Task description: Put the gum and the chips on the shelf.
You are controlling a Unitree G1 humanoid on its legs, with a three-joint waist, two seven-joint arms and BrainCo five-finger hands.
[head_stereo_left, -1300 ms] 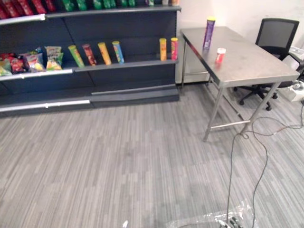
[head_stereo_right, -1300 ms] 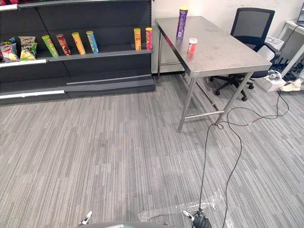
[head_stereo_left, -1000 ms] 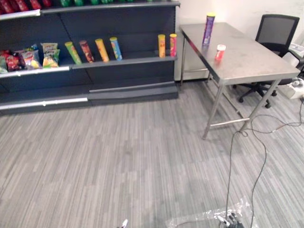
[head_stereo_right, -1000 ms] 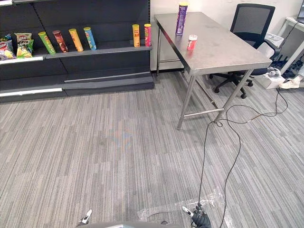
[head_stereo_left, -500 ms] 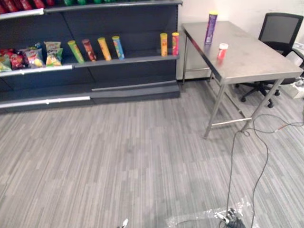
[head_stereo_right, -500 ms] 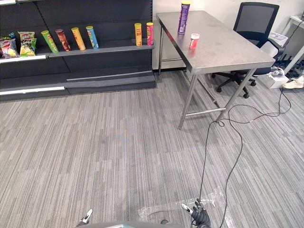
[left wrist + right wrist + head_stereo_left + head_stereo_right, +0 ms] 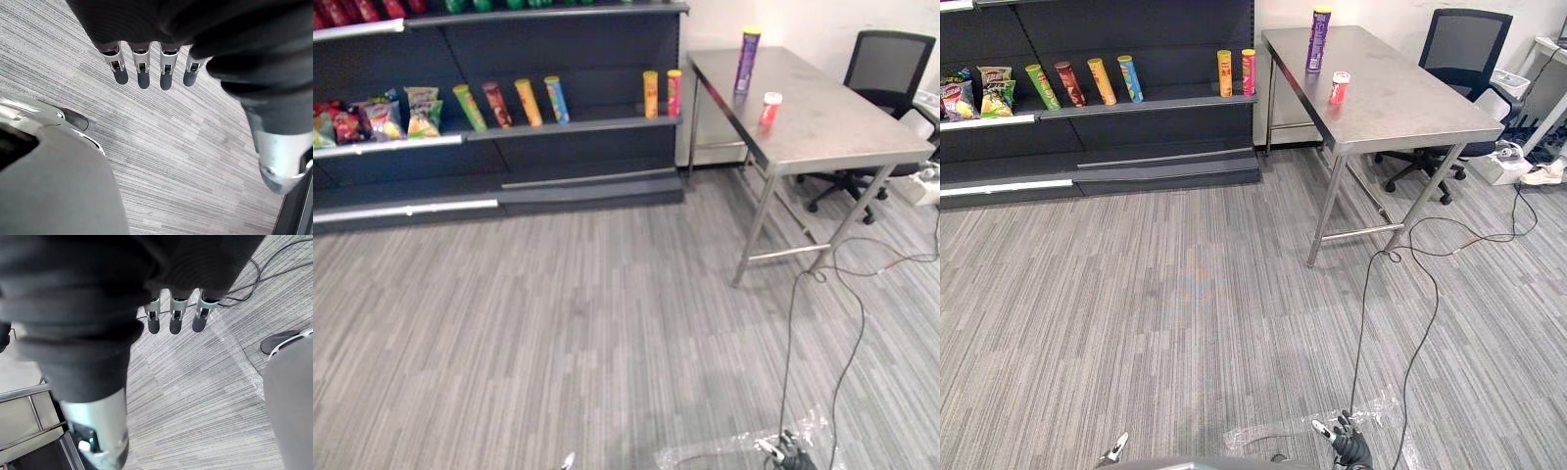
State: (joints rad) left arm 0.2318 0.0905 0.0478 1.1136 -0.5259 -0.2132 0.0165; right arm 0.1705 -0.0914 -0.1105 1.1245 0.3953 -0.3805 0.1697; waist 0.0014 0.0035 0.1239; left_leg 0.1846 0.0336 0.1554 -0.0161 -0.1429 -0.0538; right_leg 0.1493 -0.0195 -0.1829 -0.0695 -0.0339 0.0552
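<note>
A tall purple chips can (image 7: 747, 61) stands at the far end of the steel table (image 7: 832, 132). A small red gum tub with a white lid (image 7: 769, 108) stands a little nearer on the same table. The dark shelf (image 7: 568, 125) to the left carries several upright chip cans. My left hand (image 7: 142, 66) hangs over the carpet with straight fingers and holds nothing. My right hand (image 7: 176, 313) hangs the same way, empty, above the carpet. Both hands are far from the table and the shelf.
Snack bags (image 7: 372, 119) lie on the shelf's left section. A black office chair (image 7: 881, 88) stands behind the table. A crinkled clear plastic sheet (image 7: 1371, 416) lies on the grey carpet (image 7: 568, 323) near me.
The view has shifted slightly as the camera moved. Nothing on the table or shelf has changed place.
</note>
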